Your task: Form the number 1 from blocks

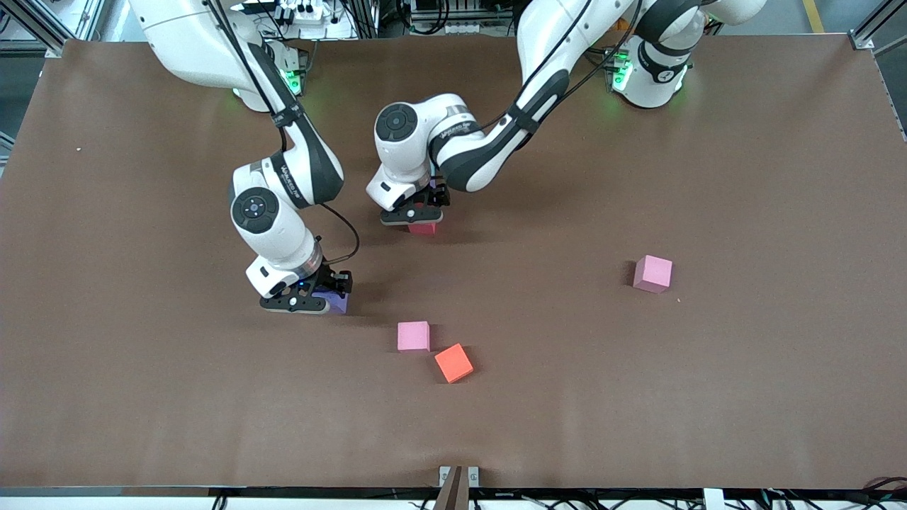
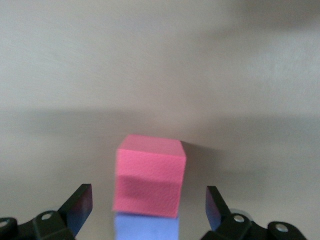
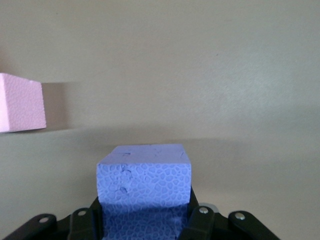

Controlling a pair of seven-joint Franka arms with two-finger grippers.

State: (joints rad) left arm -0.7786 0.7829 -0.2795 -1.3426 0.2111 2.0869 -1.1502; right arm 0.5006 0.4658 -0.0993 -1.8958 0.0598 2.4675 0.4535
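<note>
Nearest the front cam, orange cube [image 1: 453, 363] lies on the bench [image 1: 638, 397] just beside a pale pink cube [image 1: 413, 336]; a 2nd pale pink cube [image 1: 652, 273] sits well apart, twd the left arm's end. Farther back, right gripper [image 1: 312, 303] w/ jaws clamped on a purple block [image 3: 144, 192], held up above the bench. Farthest, left gripper [image 1: 418, 216] w/ jaws spread wide either side of the crimson block [image 2: 149, 175], not touching it; another purple block [image 2: 146, 227] touches it.
</note>
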